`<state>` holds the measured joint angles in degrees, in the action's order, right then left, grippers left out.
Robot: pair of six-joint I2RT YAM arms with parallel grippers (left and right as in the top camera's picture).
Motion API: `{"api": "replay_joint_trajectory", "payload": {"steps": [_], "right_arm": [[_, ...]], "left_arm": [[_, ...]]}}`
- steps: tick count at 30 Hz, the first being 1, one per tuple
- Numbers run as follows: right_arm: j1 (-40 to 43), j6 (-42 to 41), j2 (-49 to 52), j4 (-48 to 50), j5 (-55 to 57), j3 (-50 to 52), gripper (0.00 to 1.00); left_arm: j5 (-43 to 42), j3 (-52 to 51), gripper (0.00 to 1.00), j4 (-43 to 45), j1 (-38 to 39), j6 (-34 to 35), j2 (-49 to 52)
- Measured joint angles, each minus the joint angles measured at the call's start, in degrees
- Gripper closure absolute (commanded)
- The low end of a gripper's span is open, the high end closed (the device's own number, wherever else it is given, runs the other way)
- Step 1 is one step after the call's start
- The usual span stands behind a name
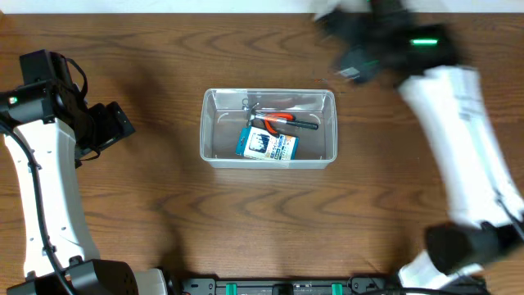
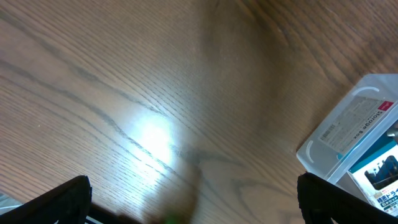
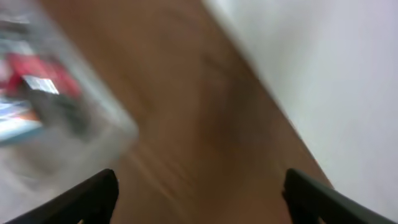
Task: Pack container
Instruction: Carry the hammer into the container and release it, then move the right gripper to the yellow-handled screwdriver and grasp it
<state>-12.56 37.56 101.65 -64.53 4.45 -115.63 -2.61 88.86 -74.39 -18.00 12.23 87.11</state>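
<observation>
In container [image 1: 221,133]: one box [image 1: 268,146], one pliers [image 1: 282,122], one hammer

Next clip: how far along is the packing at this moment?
Done: clear plastic rectangular container holds a blue-and-white box, red-handled pliers and a black-handled hammer. In hand: nothing; left gripper and right gripper open, empty, away from it. Left: no loose items visible; likely finished.

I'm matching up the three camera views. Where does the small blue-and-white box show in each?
Overhead: the blue-and-white box lies in the middle, inside the clear container, below the red-handled tool.
Left wrist: at the lower right edge, cut off, inside the container's corner.
Right wrist: a blurred blue patch at the left edge, probably the box.
Shared landmark: the container's clear wall.
</observation>
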Motion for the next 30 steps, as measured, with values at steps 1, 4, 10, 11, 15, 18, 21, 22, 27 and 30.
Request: {"api": "replay_joint_trajectory", "payload": {"steps": [1,4,10,11,15,18,21,22,27,30], "right_arm": [[4.6,-1.0,-1.9,-1.0,0.3,-0.4,0.03],[19.4,-3.0,-4.3,-4.8,-0.8,-0.8,0.01],[36.6,-4.0,1.4,-10.9,-3.1,0.2,0.01],[38.5,-4.0,3.0,-11.6,-3.3,0.3,0.01],[43.5,-4.0,9.3,-12.0,-3.8,0.7,0.03],[45.2,-3.9,13.7,-12.0,-4.0,0.7,0.05],[45.6,-3.9,17.3,-12.0,-4.3,0.8,0.09],[45.6,-3.9,18.6,-12.0,-4.3,0.8,0.09],[45.6,-3.9,23.8,-12.4,-4.7,0.9,0.15],[45.5,-4.0,26.4,-12.4,-4.7,1.2,0.15]], "left_arm": [[0.0,0.0,0.02,0.0,0.0,0.0,0.0],[0.0,0.0,0.02,0.0,0.0,0.0,0.0],[0.0,0.0,0.02,0.0,0.0,0.0,0.0],[0.0,0.0,0.02,0.0,0.0,0.0,0.0],[0.0,0.0,0.02,0.0,0.0,0.0,0.0],[0.0,0.0,0.02,0.0,0.0,0.0,0.0],[0.0,0.0,0.02,0.0,0.0,0.0,0.0],[0.0,0.0,0.02,0.0,0.0,0.0,0.0],[0.0,0.0,0.02,0.0,0.0,0.0,0.0],[0.0,0.0,0.02,0.0,0.0,0.0,0.0]]}}
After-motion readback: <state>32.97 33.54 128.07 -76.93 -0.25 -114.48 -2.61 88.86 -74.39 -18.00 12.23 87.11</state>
